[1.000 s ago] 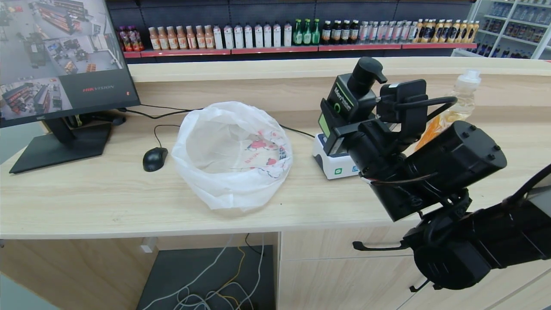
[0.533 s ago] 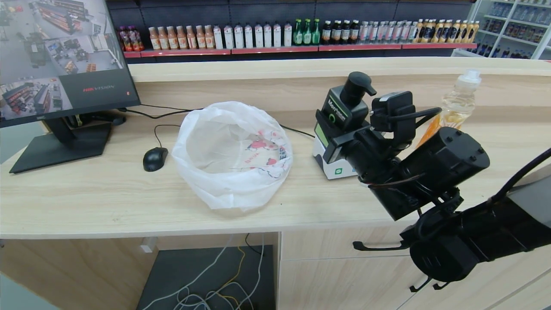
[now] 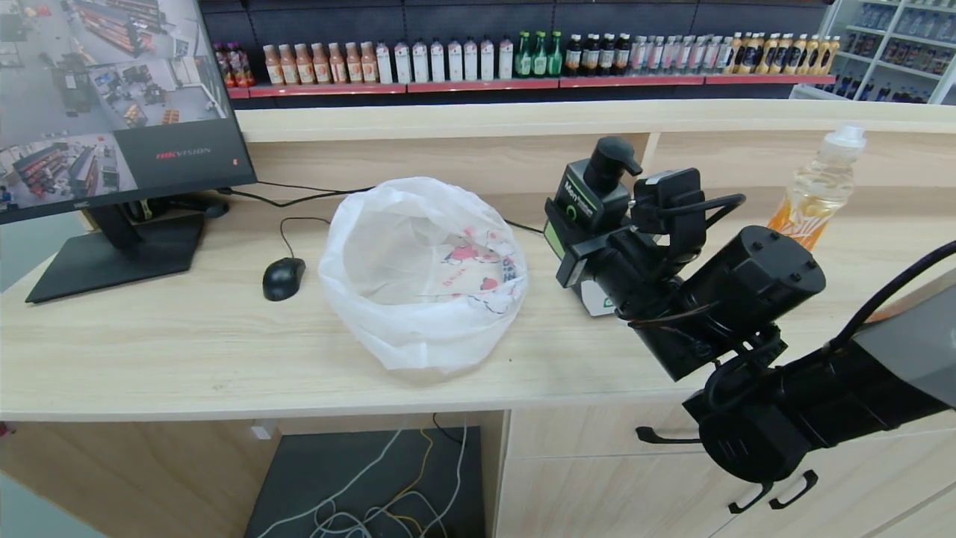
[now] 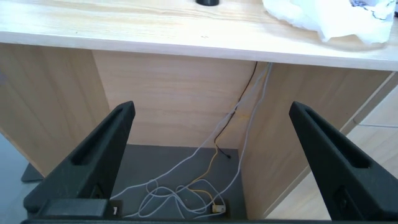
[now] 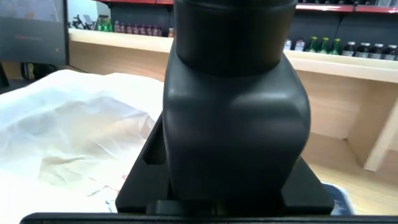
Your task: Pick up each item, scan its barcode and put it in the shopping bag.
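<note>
Gripping the black pump bottle (image 3: 601,190) in the right gripper (image 3: 586,239), clamping the fingers tight on its lower body. Holding it tilted above the wooden counter (image 3: 187,351), with the pump head uppermost and the label facing toward the robot's left. Hovering just over the white scanner (image 3: 597,301) and hiding most of it behind the bottle and the fingers. Sharing the counter with a white shopping bag (image 3: 426,269), standing open just left of the scanner with its mouth gaping upward, and with a clear bottle (image 3: 818,187) bearing an orange label, standing upright well off to the right near the raised back ledge. Sharing it too, farther left, with a black mouse (image 3: 283,278) and a monitor (image 3: 112,97) on its stand. Hanging the left gripper (image 4: 211,162) in front of the counter, a little above the level of its top, spreading both fingers wide apart and facing the loose cables (image 4: 205,180) trailing down into the opening underneath.
</note>
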Motion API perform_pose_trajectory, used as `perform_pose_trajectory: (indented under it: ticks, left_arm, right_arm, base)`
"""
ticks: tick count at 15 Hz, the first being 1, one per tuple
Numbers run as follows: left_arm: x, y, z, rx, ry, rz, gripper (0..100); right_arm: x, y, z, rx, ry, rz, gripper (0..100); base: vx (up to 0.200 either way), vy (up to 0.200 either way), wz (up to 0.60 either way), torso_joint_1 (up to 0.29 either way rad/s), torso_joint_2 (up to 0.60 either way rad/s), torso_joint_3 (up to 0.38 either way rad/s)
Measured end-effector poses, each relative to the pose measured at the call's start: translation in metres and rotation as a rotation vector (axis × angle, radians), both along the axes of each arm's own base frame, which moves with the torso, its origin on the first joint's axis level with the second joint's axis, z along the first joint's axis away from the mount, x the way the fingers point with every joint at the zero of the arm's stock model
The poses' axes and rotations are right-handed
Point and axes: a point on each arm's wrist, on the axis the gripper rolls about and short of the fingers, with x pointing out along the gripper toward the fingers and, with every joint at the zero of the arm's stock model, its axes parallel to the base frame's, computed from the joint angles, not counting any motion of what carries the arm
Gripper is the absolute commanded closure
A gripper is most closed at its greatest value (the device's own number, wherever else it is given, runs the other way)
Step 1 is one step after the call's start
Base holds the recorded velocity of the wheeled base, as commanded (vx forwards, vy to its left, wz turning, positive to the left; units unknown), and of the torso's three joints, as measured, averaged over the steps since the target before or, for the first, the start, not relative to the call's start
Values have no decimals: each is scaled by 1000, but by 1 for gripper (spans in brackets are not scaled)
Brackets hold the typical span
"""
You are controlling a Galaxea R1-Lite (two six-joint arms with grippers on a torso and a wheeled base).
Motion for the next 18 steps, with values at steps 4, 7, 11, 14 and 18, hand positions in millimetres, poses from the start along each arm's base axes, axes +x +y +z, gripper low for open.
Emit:
perform_pose_trajectory:
  ticks: [4,7,11,14,18]
  left_arm:
    - [0,0,0,0,0,1,0]
    - [0,0,0,1,0,1,0]
    - [0,0,0,4,0,2,0]
    - [0,0,0,4,0,1,0]
    - [0,0,0,4,0,0,0]
  right_arm:
    - [0,-2,0,1,2,-3,100]
    - [-3,-4,-1,-1,9,-3,100]
    - [-1,-2,15,49,-35,7,100]
    - [0,1,30,83,-82,18,100]
    - [7,11,38,49,-14,34,100]
  base:
    - [0,200,0,4,4,2]
    - [0,133,0,3,3,2]
    - [0,0,0,0,0,0]
    - [0,0,0,0,0,0]
    - [0,0,0,0,0,0]
